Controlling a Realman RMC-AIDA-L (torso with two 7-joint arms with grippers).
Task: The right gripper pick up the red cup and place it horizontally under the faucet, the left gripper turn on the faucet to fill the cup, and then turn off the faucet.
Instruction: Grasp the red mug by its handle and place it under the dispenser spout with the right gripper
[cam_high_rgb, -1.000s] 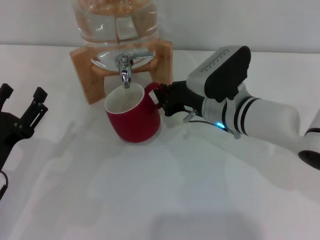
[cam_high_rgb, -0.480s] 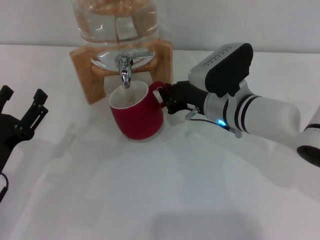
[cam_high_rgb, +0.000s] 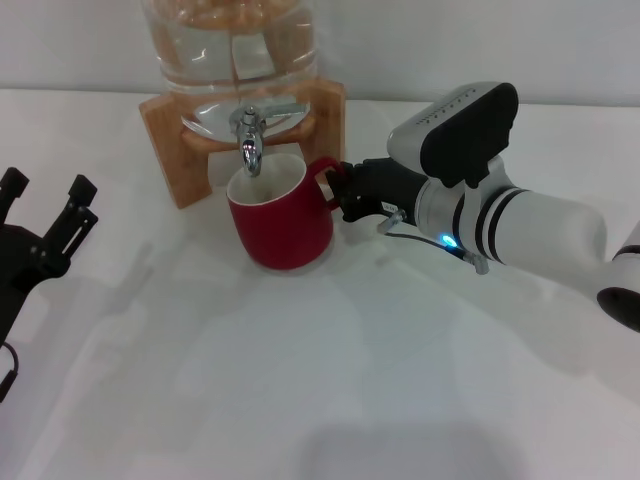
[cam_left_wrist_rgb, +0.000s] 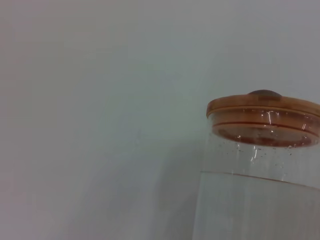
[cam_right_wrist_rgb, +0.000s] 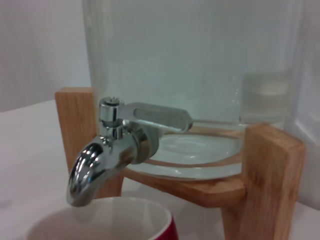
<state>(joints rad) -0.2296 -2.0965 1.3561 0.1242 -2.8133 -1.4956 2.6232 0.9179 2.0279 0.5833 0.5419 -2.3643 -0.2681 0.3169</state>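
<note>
The red cup (cam_high_rgb: 282, 216) stands upright on the white table, its white inside right below the spout of the chrome faucet (cam_high_rgb: 249, 138). My right gripper (cam_high_rgb: 335, 193) is shut on the cup's red handle from the right. The right wrist view shows the faucet (cam_right_wrist_rgb: 112, 150) close up, lever pointing sideways, with the red cup's rim (cam_right_wrist_rgb: 107, 221) just beneath the spout. My left gripper (cam_high_rgb: 45, 215) rests open at the table's left edge, well away from the jar.
The clear glass water jar (cam_high_rgb: 232, 45) sits on a wooden stand (cam_high_rgb: 170, 135) at the back of the table. The left wrist view shows the jar's wooden lid (cam_left_wrist_rgb: 263, 112) against a plain wall.
My right gripper has carried the red cup to the right and slightly back, and the cup has stayed upright under the spout. The left arm has not moved.
</note>
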